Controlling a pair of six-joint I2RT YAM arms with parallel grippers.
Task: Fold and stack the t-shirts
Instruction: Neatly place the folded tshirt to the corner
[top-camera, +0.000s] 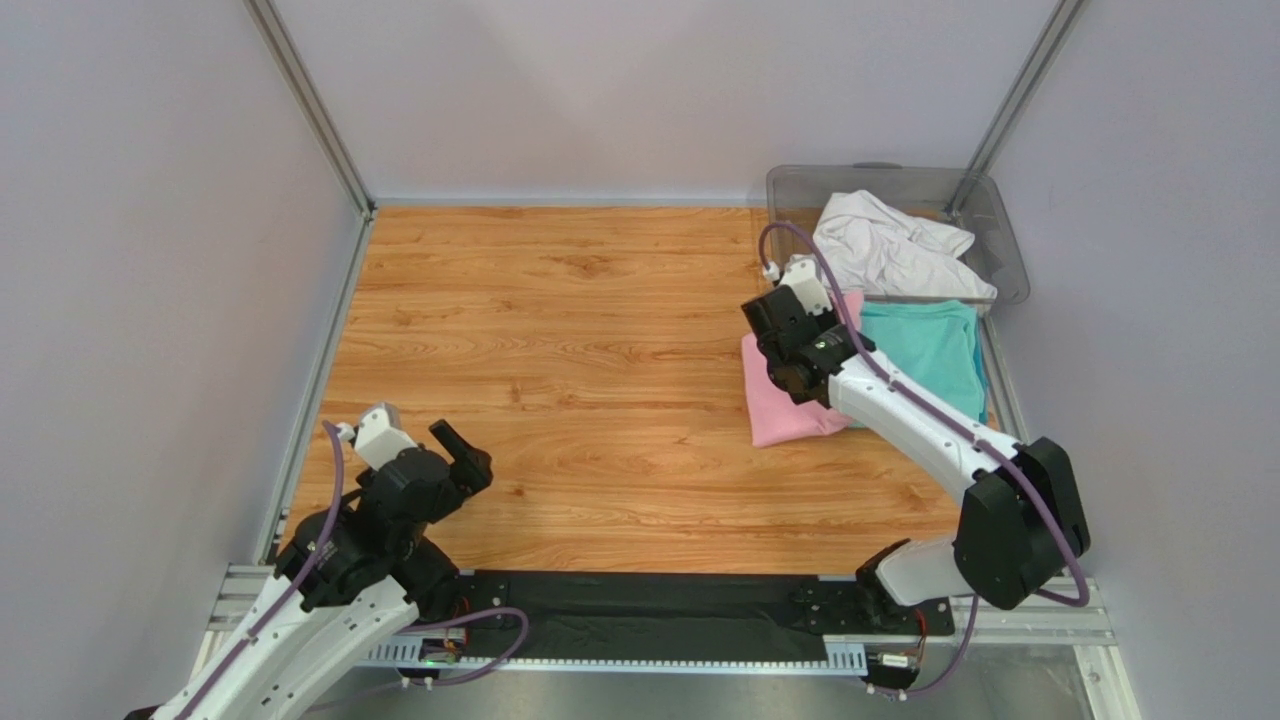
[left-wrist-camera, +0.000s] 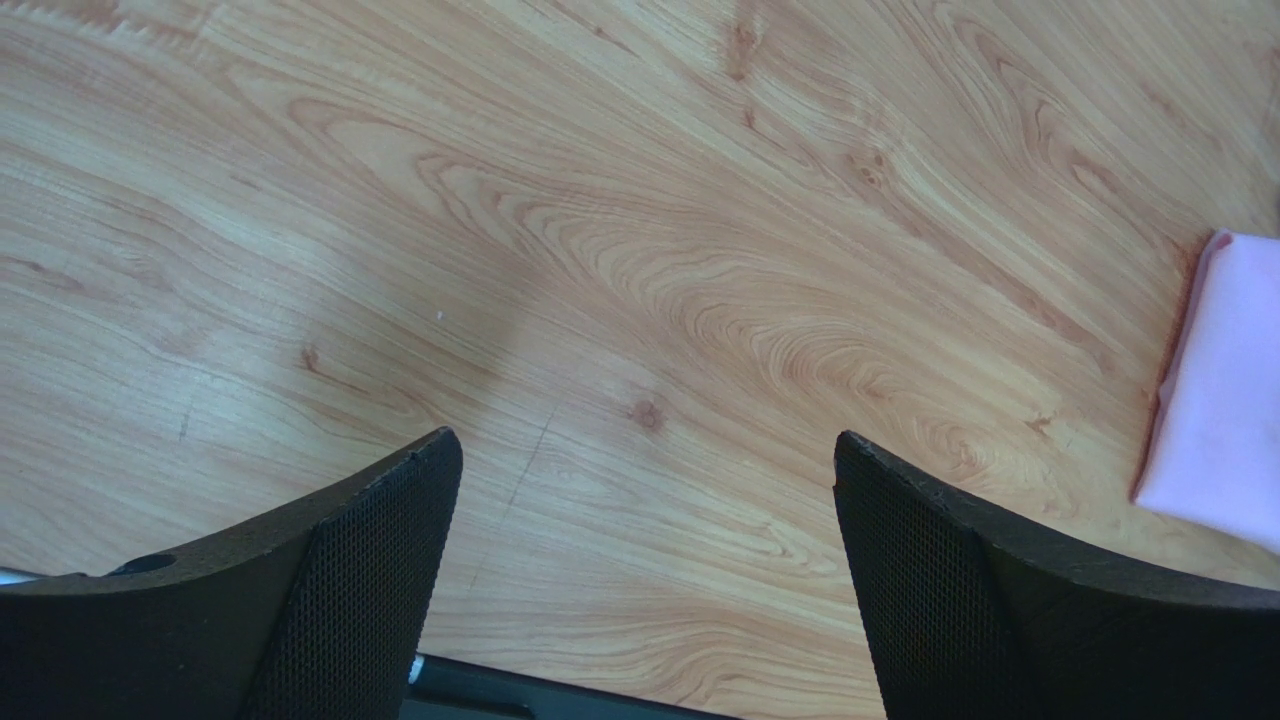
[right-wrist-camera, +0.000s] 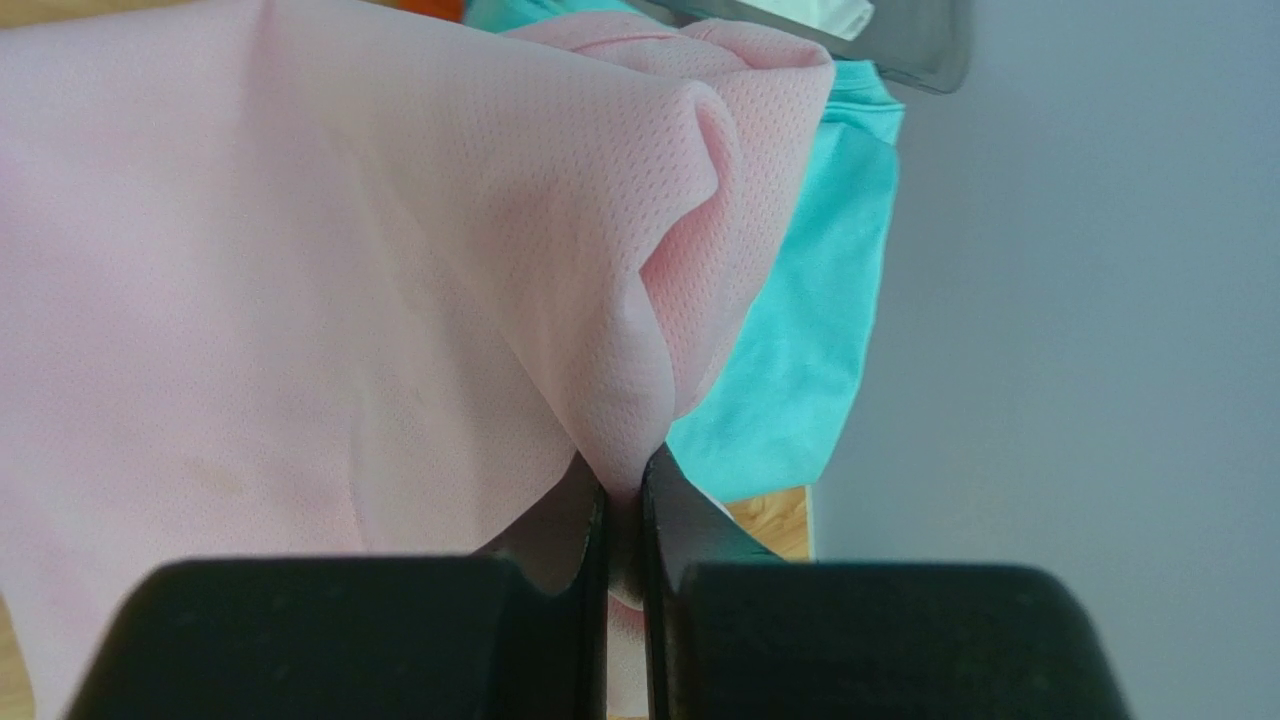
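Right gripper (right-wrist-camera: 624, 477) is pinching a fold of the soft light-pink cloth t-shirt (right-wrist-camera: 301, 300) — probably to stack it. Left gripper (left-wrist-camera: 646, 465) is hanging released.

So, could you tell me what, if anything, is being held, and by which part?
The right gripper, jaws shut, pinches a bunched fold of the pink t-shirt; the left gripper, jaws open, holds nothing.

Your light pink t-shirt (right-wrist-camera: 301, 300) is matt, fine-mesh knit cloth; your wood-grain tabletop (left-wrist-camera: 631, 225) looks smooth, faintly sheened; the grey bin (top-camera: 789, 192) is clear plastic.
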